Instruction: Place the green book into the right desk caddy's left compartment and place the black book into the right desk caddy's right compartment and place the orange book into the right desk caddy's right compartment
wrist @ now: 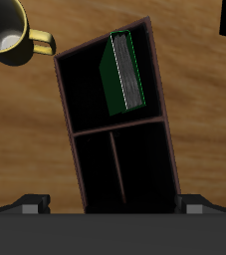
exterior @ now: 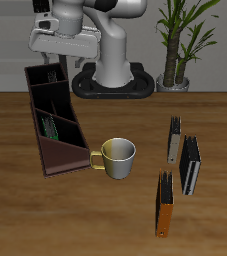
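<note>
The right desk caddy (exterior: 73,152) is a long maroon tray at the table's edge; it also shows in the wrist view (wrist: 164,120). The green book (exterior: 50,126) stands on edge inside the caddy's large end section nearest the mug, leaning on a wall (wrist: 124,72). My gripper (exterior: 52,68) hovers above the caddy's far end, open and empty (wrist: 113,217). The black book (exterior: 191,165) with a white page edge and the orange book (exterior: 165,208) stand on the table across from the caddy, toward the front edge.
A yellow-handled mug (exterior: 117,157) sits right beside the caddy's near end (wrist: 10,35). A thin tan-grey book (exterior: 173,140) stands beside the black book. A potted plant (exterior: 180,45) stands at the back beside the robot base.
</note>
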Tool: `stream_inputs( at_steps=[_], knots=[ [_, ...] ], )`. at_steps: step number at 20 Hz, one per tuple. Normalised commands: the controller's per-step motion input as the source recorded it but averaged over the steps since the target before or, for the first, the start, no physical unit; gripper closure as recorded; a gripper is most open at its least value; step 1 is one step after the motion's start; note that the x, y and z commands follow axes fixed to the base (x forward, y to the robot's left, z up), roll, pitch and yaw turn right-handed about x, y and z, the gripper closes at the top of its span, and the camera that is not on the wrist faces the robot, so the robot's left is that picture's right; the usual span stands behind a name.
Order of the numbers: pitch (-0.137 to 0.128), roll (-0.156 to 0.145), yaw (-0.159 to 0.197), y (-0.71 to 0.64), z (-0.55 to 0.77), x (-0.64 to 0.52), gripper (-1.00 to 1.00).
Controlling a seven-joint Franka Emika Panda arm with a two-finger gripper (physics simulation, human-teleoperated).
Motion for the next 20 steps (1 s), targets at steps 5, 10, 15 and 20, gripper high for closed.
stream_inputs(
  at_steps=[5,10,15,20],
  knots=[
    [-0.004,0.038,-0.018,0.31,-0.06,0.66,-1.0],
    [-0.007,0.043,0.002,0.5,0.01,0.33,-1.0],
    [-0.029,0.013,-0.002,0.52,0.05,0.37,-1.0],
    [-0.039,0.012,-0.047,0.37,0.02,0.35,-1.0]
  ],
)
